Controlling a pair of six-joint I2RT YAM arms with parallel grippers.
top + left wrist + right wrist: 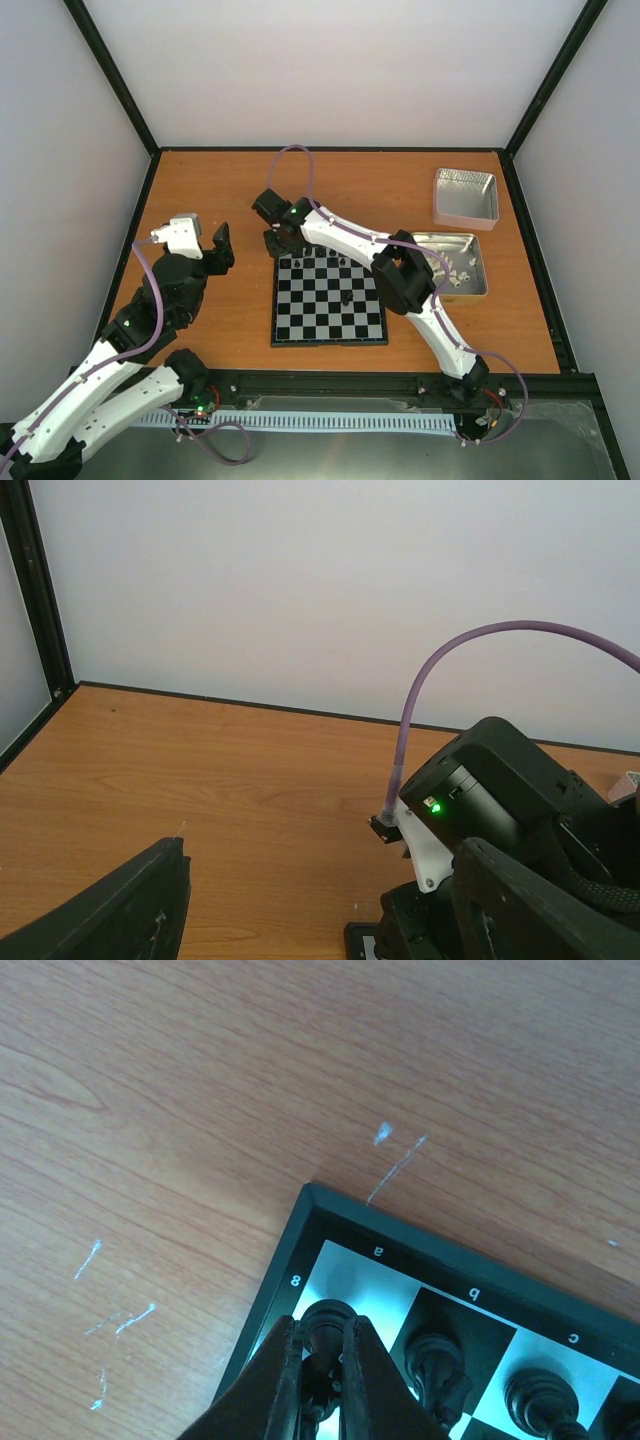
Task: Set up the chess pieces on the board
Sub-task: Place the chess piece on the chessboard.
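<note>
The board (328,300) lies in the middle of the table, with several black chess pieces (322,258) along its far row and one (345,297) near the middle. My right gripper (281,244) is at the board's far left corner. In the right wrist view the right gripper (322,1345) is shut on a black chess piece (328,1318) over the silvery corner square marked a and 8. More black pieces (437,1362) stand on the squares beside it. My left gripper (216,250) is open and empty, left of the board, with its fingers (125,910) wide apart.
An empty silver tin (465,197) sits at the back right. A second tin (470,287) in front of it holds cream-white pieces. The right arm (400,275) stretches across the board's right half. Its wrist (490,790) fills the right of the left wrist view.
</note>
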